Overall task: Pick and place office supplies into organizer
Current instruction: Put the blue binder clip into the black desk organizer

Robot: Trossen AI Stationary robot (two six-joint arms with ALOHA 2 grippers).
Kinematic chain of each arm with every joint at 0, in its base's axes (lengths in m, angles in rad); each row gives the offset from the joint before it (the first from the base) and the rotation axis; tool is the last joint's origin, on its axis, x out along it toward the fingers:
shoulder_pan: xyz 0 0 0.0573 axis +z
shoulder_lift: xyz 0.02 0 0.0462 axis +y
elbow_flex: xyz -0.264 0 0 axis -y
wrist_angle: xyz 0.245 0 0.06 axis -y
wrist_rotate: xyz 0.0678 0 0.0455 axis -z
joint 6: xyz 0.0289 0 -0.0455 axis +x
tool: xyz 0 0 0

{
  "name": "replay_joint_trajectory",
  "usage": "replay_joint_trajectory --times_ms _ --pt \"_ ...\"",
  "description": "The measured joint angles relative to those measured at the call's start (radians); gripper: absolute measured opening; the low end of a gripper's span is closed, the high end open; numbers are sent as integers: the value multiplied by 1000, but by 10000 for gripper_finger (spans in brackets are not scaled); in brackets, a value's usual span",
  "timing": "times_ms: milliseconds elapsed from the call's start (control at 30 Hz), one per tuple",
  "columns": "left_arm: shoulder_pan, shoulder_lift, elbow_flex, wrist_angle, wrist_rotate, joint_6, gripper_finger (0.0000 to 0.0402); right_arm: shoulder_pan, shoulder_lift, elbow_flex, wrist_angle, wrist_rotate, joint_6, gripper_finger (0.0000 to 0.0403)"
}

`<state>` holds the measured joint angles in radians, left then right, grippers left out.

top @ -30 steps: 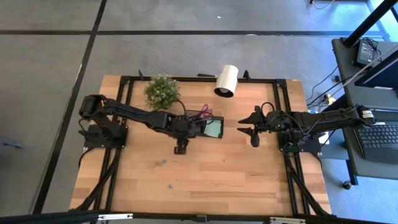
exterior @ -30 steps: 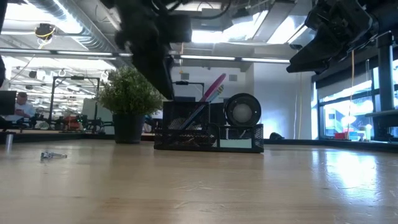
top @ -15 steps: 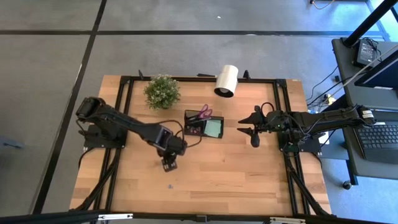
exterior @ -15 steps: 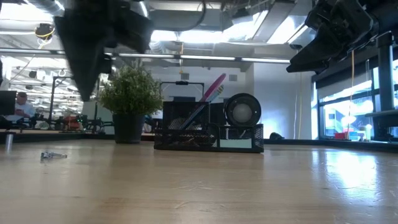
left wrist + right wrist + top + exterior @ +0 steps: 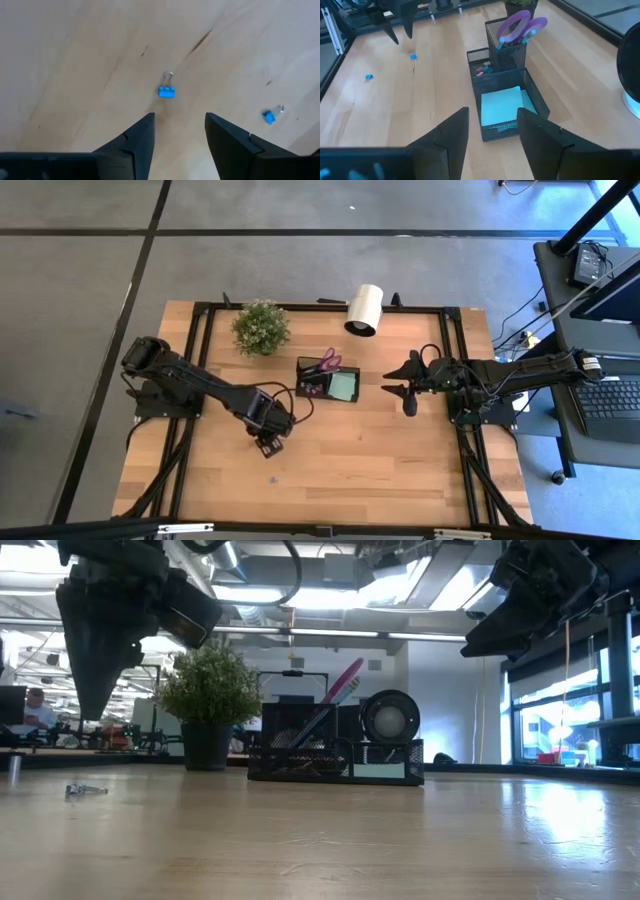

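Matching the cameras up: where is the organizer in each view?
High: organizer mid-picture, below-right of the plant.
Low: centre, right of the plant.
Left wrist: not in it.
Right wrist: picture centre.
Landmark: purple scissors standing in it, seen in those three views.

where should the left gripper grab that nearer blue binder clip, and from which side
Probably the blue body of the nearer binder clip, coming straight down from above. It lies flat on the bare table with its wire handle pointing away from the left gripper. The body is the widest solid part; the wire looks thin and may slip. The open jaws already stand just short of it.
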<state>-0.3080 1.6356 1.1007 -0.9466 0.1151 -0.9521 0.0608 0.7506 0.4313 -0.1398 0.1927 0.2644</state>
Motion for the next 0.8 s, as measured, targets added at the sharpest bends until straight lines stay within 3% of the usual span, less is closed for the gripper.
replay_joint_trajectory --times_ms 200,367,800 --pt "-2 9 0 2 1 50 166 0 0 0 0 0 21 171" --pt "-5 77 0 7 44 110 166 0 0 0 5 0 23 171" --pt "3 199 -1 13 26 179 166 0 0 0 10 0 46 171"
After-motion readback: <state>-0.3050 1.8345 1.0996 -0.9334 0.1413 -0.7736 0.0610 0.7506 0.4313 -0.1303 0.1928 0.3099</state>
